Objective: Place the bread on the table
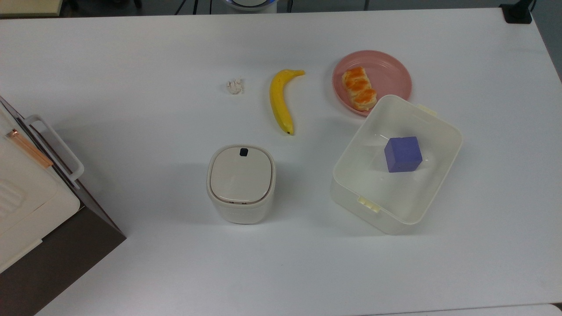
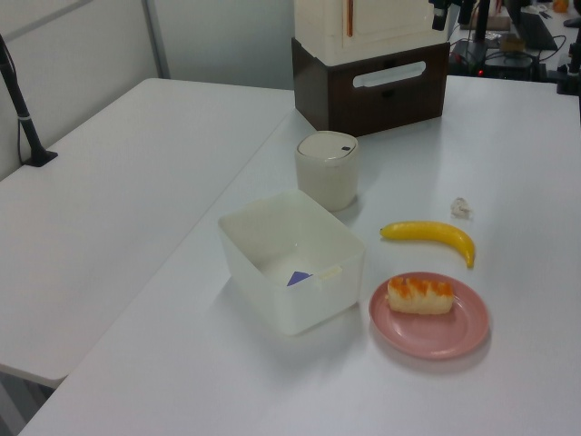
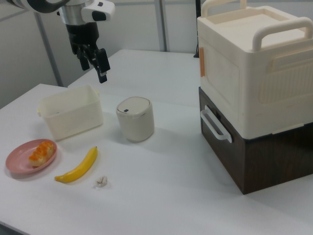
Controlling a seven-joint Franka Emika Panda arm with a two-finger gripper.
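Orange-brown on top, the bread is seen lying on the pink plate at the upper right of the top view, not yet on the white table. A yellow banana is placed just to the top view's left of the plate. At the upper left of the right view, the gripper is held high above the table, its fingers parted and empty.

Glossy-crusted bread on a smooth pink plate (plastic-looking), matt white table.
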